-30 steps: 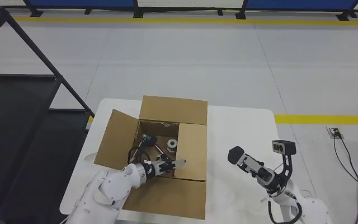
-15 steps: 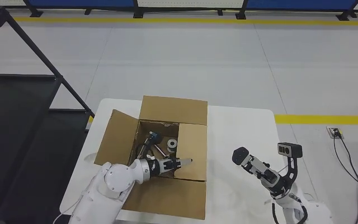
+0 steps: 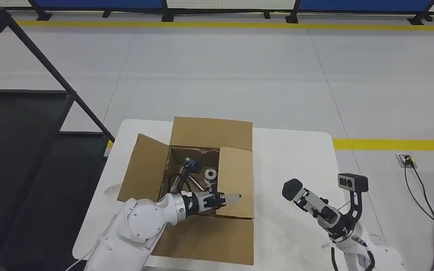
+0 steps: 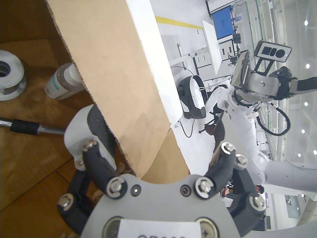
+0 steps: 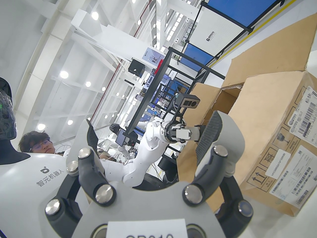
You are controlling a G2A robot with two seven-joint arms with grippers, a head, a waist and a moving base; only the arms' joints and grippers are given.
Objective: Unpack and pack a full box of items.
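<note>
left claw (image 4: 156,127) wide, straddling flap (image 4: 111,50) of box (image 3: 210,133); right claw (image 5: 152,122) wide, empty, above counter (image 3: 291,152).

On the box (image 3: 210,133), the right flap (image 3: 235,179) leans over the opening and narrows it, with the left fingers (image 4: 97,123) astride its edge. A bottle (image 4: 60,82), roll (image 4: 10,77) and rod (image 4: 24,126) crowd the bottom.

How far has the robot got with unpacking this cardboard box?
Early days. Done: the brown cardboard box is open at the top. In hand: the left gripper, fingers open, straddles the edge of one side flap. Left: everything inside, namely a white roll, a small clear bottle and a metal rod with a black grip, all lying in the box. The right gripper hangs open and empty beside it.
</note>
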